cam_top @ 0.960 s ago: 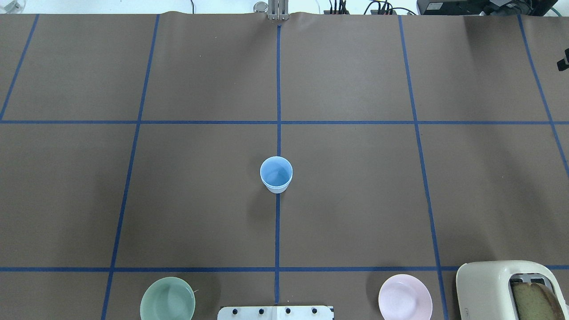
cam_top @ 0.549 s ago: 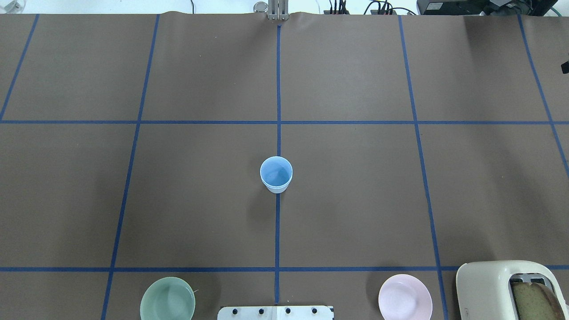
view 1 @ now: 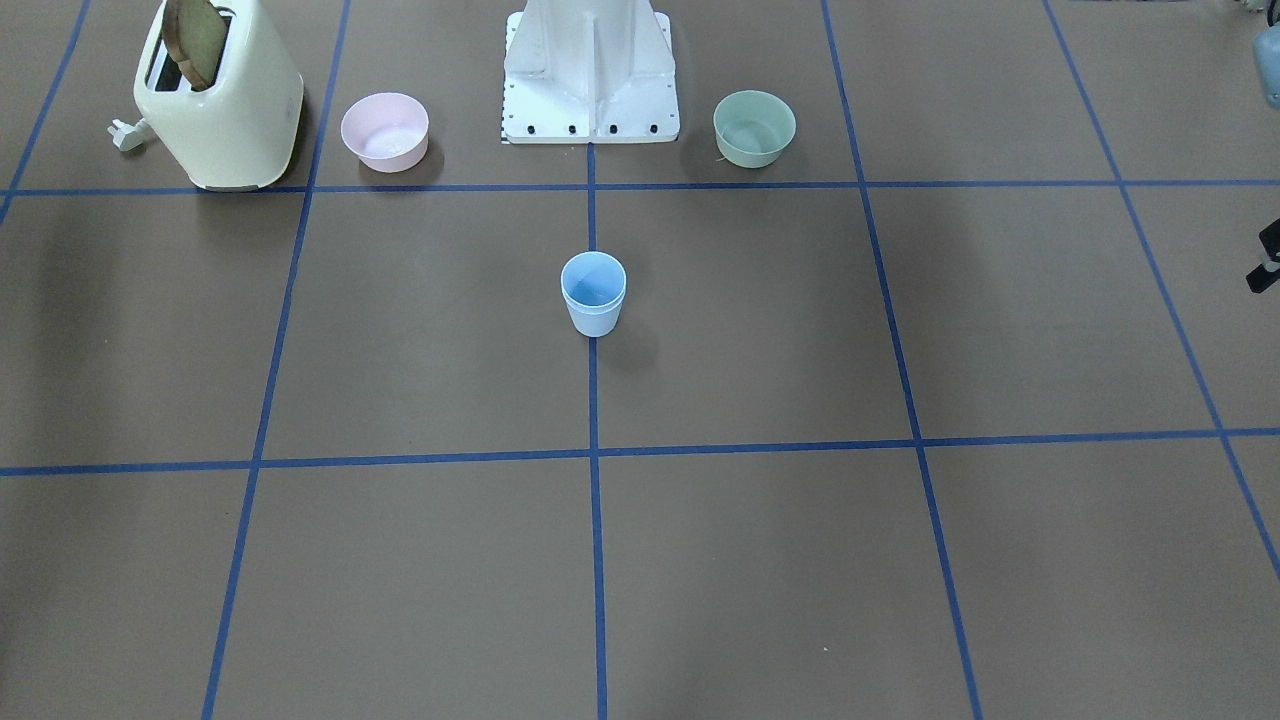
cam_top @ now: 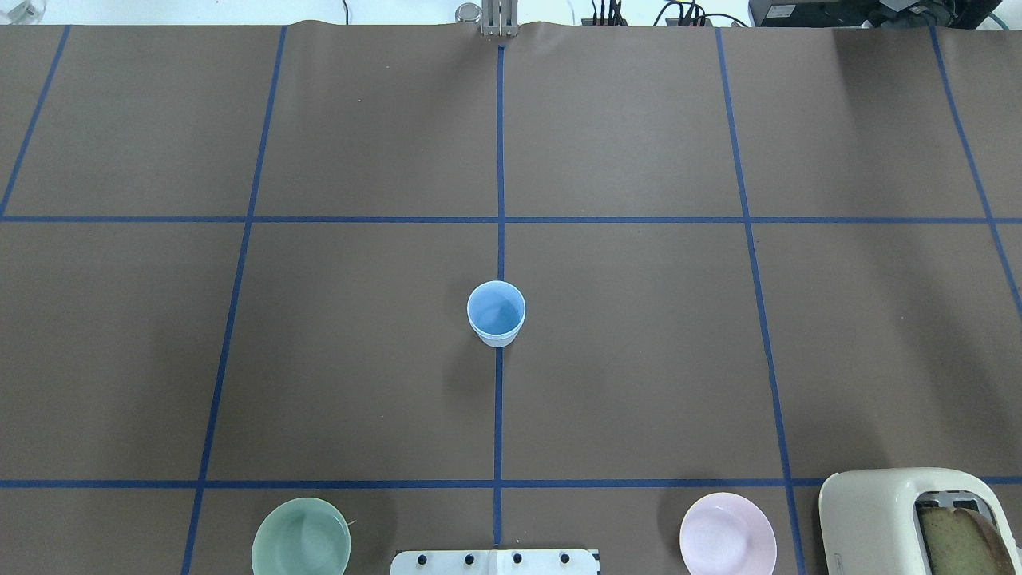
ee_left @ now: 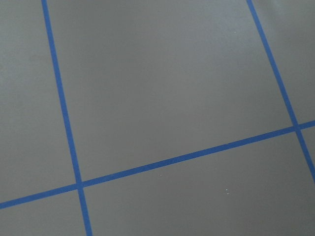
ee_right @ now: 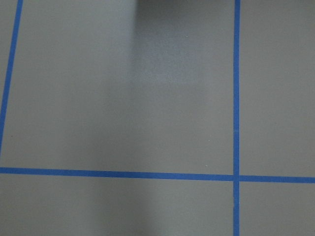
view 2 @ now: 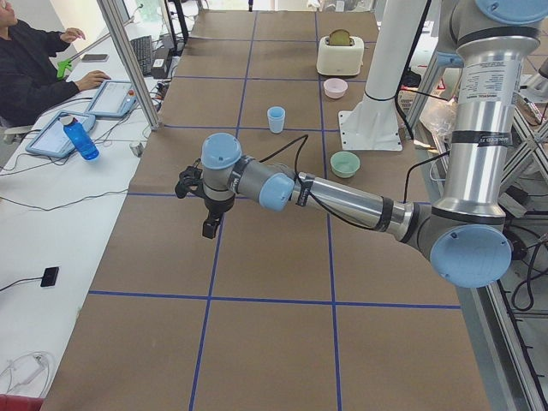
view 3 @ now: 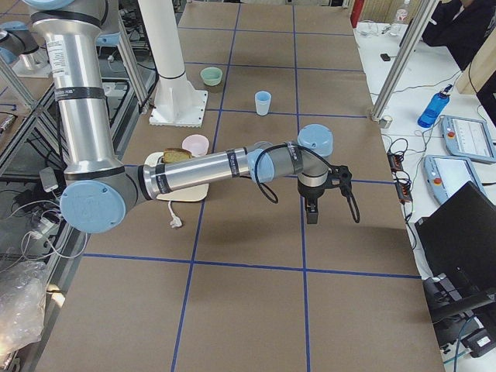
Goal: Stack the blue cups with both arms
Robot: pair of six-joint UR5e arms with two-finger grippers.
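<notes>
The two blue cups stand nested, one inside the other, upright on the centre tape line; they also show in the front view. My left gripper hangs over bare table far to the left of the cups, and only a black sliver of it shows at the front view's right edge. My right gripper hangs over bare table far to the right of the cups. I cannot tell whether either gripper is open or shut. Both wrist views show only brown table and blue tape.
A green bowl and a pink bowl sit near the white base pedestal. A cream toaster holding bread stands at the near right corner. An operator sits at the far side.
A black part of the right gripper at the overhead view's right edge slid outward and has left the view. The cups have not moved.
</notes>
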